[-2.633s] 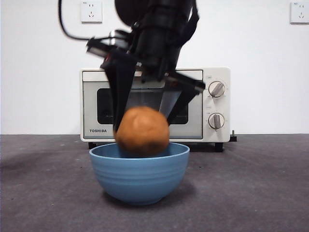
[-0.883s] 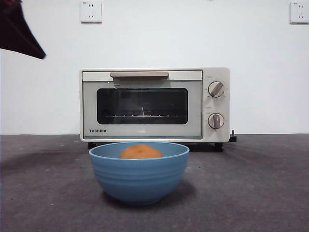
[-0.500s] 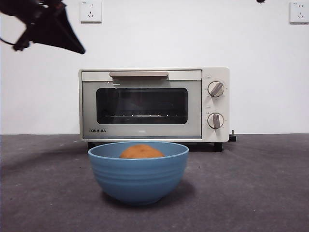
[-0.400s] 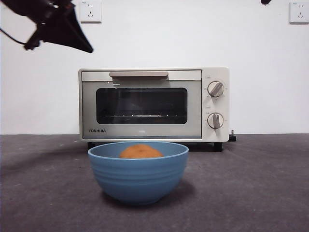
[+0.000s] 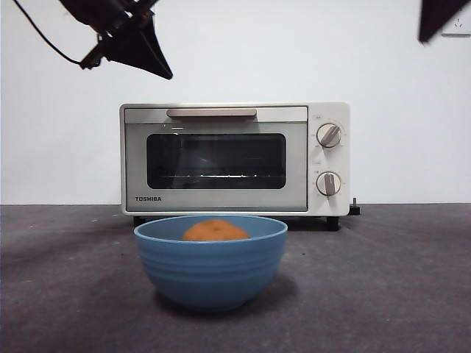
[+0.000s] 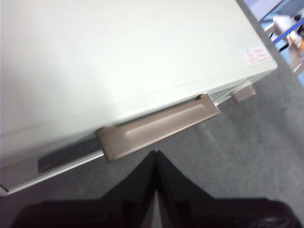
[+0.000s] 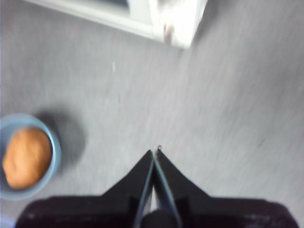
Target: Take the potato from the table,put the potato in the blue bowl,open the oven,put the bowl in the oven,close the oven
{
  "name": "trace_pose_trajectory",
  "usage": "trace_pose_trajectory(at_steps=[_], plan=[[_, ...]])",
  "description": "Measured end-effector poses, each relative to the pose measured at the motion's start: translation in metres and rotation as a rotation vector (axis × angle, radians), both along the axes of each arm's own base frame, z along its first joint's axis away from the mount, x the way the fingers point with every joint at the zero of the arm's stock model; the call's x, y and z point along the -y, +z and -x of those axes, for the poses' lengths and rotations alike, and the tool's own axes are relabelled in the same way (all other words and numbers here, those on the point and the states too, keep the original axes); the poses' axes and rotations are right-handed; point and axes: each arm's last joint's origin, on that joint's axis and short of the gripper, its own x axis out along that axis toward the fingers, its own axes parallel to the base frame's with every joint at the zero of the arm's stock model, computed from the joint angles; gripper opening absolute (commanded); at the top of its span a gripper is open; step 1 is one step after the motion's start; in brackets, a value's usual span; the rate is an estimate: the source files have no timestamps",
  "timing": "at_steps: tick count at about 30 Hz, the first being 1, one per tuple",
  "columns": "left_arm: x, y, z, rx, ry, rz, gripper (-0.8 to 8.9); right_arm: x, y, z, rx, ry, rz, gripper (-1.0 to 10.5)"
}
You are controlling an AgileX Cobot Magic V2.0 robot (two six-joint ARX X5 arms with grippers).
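Note:
The orange-brown potato (image 5: 215, 231) lies inside the light-blue bowl (image 5: 210, 265), which stands on the dark grey table (image 5: 383, 279) in front of the oven (image 5: 234, 158). The oven's dark glass door is closed, its beige handle (image 5: 212, 113) along the top. My left gripper (image 5: 140, 51) hangs shut and empty at the upper left, above and just in front of the handle (image 6: 156, 127). My right gripper (image 7: 155, 153) is shut and empty, high at the upper right (image 5: 438, 18), with the bowl (image 7: 52, 156) and potato (image 7: 26, 157) off to one side below it.
Two round knobs (image 5: 329, 135) sit on the oven's right side. A black cable (image 5: 44, 37) trails from the left arm. Wall sockets are on the white wall behind the oven.
The potato was let go into the bowl and that arm left. The left gripper has since come in from the upper left toward the oven's handle. The right gripper's tip has entered at the top right.

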Motion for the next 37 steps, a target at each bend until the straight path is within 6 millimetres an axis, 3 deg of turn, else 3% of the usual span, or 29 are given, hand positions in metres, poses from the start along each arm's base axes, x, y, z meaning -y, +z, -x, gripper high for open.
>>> trace_pose_trajectory(at_steps=[3,6,11,20,37], plan=[[0.009,-0.003,-0.008,-0.002,-0.016,-0.041,-0.05,0.007,-0.023,0.009,-0.046,0.043,-0.047,-0.1],[0.016,-0.011,-0.016,-0.005,-0.031,-0.063,-0.05,0.012,-0.030,0.020,-0.013,0.112,-0.144,-0.1],[0.027,-0.025,-0.026,-0.004,-0.006,-0.124,-0.05,0.018,-0.022,0.047,0.093,0.189,-0.229,-0.1],[0.034,-0.026,-0.029,0.028,-0.001,-0.124,-0.05,0.027,-0.013,0.085,0.094,0.194,-0.229,-0.1],[0.039,-0.026,-0.023,-0.032,-0.011,-0.152,-0.06,0.035,-0.001,0.118,0.176,0.173,-0.261,0.0]])
